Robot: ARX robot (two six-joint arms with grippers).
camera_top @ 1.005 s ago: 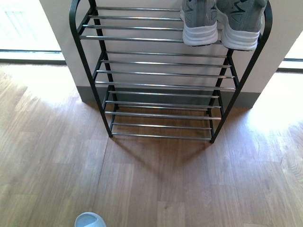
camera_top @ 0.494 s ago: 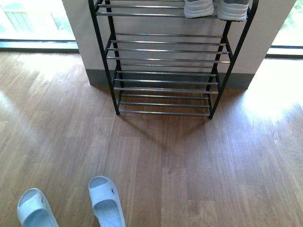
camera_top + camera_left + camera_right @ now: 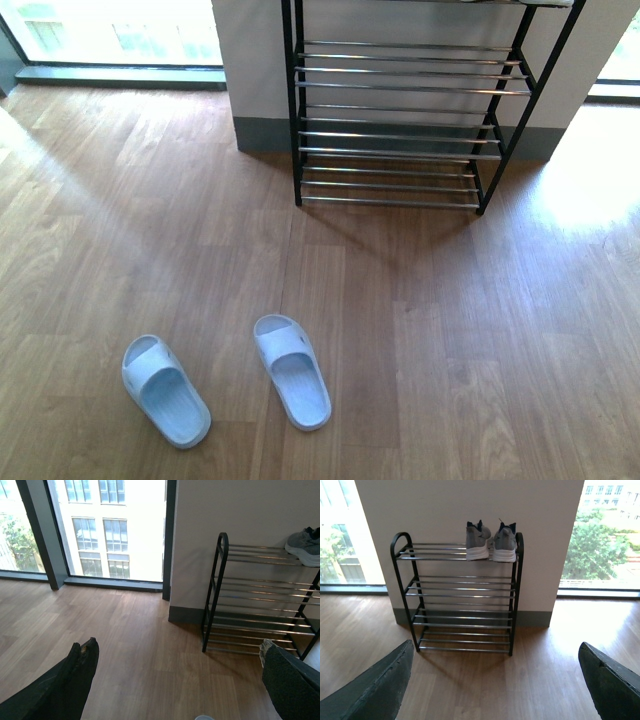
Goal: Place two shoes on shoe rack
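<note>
Logged right gripper [image 3: 496, 646] spread wide, nothing between its fingers [image 3: 380, 690] — likewise left gripper [image 3: 177, 644], fingers apart and empty. Found both shoes straight ahead of right gripper, well apart from it: left shoe [image 3: 478, 542] just beside right shoe [image 3: 505, 544], upright on top tier of rack [image 3: 435, 558], at its right end, heels toward gripper, toes to wall [image 3: 445, 510]. Noted rack also ahead of left gripper, well apart, with one grey shoe showing on top tier. Spotted two pale slippers [image 3: 165, 390] [image 3: 292, 370] on wood floor [image 3: 420, 320] — well apart from rack
</note>
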